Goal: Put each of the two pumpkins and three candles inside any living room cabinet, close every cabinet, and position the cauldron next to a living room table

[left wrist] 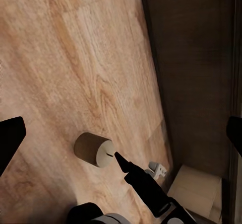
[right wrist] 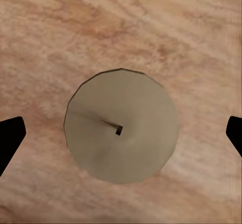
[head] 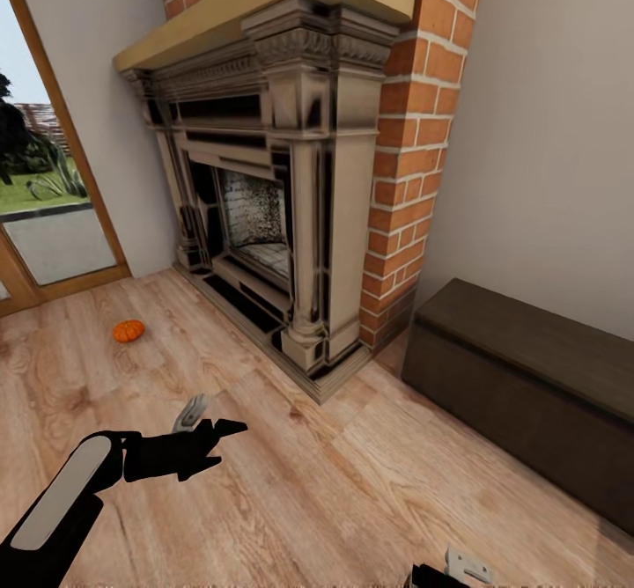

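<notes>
One candle (right wrist: 121,132) centred under right gripper (right wrist: 121,133), fingers spread wide: descend straight, clamp sides. Left gripper (left wrist: 121,138) open, empty.

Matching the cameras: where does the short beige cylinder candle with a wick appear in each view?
Left wrist view: short beige cylinder candle, low and left of centre.
Right wrist view: dead centre, wick end facing the camera.
Shared landmark: the light wood-plank floor, in all three views.
</notes>
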Tool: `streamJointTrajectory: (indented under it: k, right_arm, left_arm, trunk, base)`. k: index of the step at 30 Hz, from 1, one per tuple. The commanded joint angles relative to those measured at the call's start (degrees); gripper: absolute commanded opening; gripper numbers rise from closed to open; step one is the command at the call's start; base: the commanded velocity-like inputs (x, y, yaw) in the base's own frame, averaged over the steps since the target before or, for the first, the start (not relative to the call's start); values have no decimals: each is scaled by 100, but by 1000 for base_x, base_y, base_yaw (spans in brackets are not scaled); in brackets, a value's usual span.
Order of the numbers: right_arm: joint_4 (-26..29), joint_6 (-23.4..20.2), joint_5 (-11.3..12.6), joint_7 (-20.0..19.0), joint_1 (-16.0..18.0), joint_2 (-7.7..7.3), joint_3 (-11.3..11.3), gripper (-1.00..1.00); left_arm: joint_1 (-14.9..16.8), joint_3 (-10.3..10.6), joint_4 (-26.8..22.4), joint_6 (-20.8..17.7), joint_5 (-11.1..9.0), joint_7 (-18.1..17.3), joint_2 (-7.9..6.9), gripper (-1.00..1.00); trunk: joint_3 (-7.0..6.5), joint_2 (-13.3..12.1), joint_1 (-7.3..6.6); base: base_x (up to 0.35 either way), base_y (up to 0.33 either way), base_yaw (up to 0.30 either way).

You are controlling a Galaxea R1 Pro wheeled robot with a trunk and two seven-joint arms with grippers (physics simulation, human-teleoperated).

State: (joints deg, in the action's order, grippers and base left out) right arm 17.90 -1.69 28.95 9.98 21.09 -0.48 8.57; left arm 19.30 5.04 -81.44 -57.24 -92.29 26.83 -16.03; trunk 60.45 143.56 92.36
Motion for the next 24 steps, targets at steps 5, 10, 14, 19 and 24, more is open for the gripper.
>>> streamJointTrajectory:
  k: [5, 10, 14, 19, 24]
  right_arm:
    - [6, 168, 43, 40, 1, -5, 50, 100]
    - [4, 263, 42, 40, 1, -5, 55, 100]
    - [3, 289, 41, 40, 1, -5, 57, 100]
    - [3, 333, 40, 38, 1, 1, 57, 100]
    - [3, 344, 40, 36, 1, 3, 58, 100]
  left_arm:
    - [4, 6, -5, 2, -74, 51, -5, 100]
    - [2, 6, -4, 2, -377, 50, -30, 100]
    - [-3, 6, -7, -1, -523, 50, -79, 100]
    - [-3, 6, -6, 0, -548, 50, -87, 100]
    - [-4, 6, -4, 2, -553, 50, -87, 100]
  trunk:
    - [117, 9, 11]
    - [228, 16, 24]
    - [316, 21, 35]
    - [427, 28, 47]
    - [538, 35, 60]
  base:
    - [0, 0, 0]
    - [0, 0, 0]
    - [0, 0, 0]
    - [0, 0, 0]
    - [0, 0, 0]
